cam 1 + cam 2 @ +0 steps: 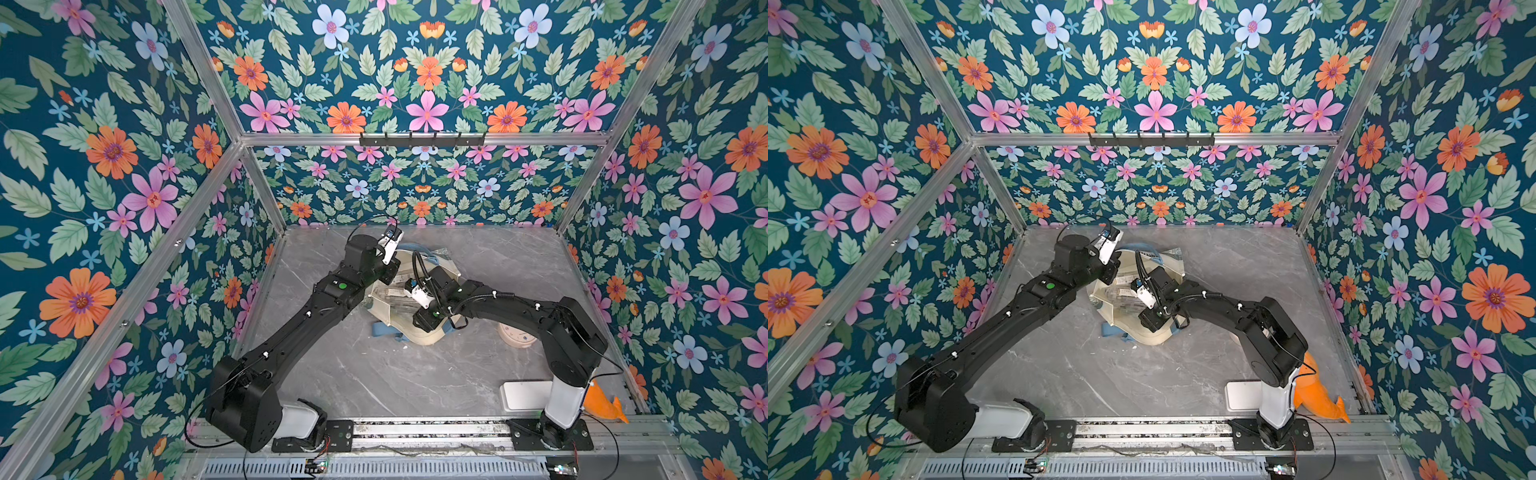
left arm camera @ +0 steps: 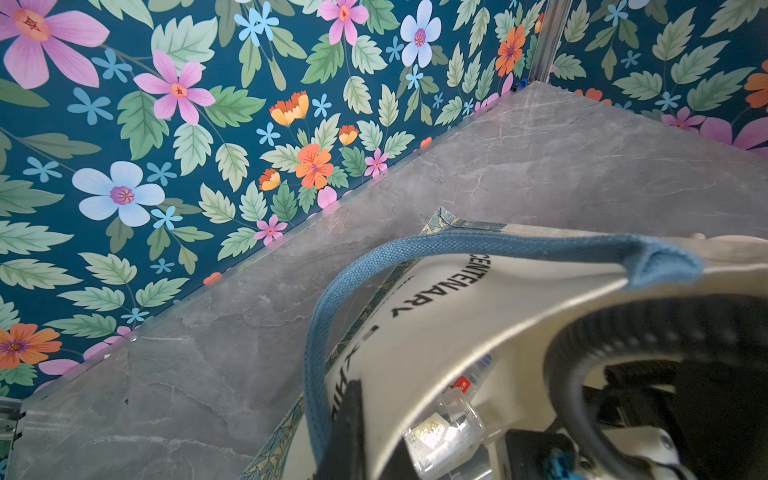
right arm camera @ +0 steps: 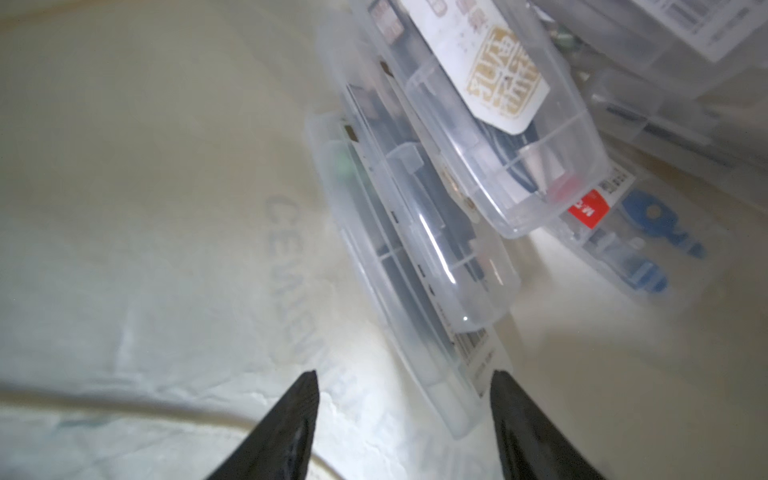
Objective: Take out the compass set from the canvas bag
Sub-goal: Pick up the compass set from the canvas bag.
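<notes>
Your left gripper point(image 2: 347, 415) pinches the canvas bag point(image 2: 436, 324) rim; your right gripper point(image 3: 403, 382) stands open inside it, at the clear plastic cases point(image 3: 415, 249).

The canvas bag point(image 2: 457, 299) is matt cloth, the cases point(image 3: 490, 137) glossy clear plastic.

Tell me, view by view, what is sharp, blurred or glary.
In both top views, even light and sharp detail, only faint shadows on the table; in the left wrist view, wallpaper and canvas bag crisp, the black cable loop soft; in the right wrist view, soft all over, the clear cases hazy with small glints, the fingers out of focus.
</notes>
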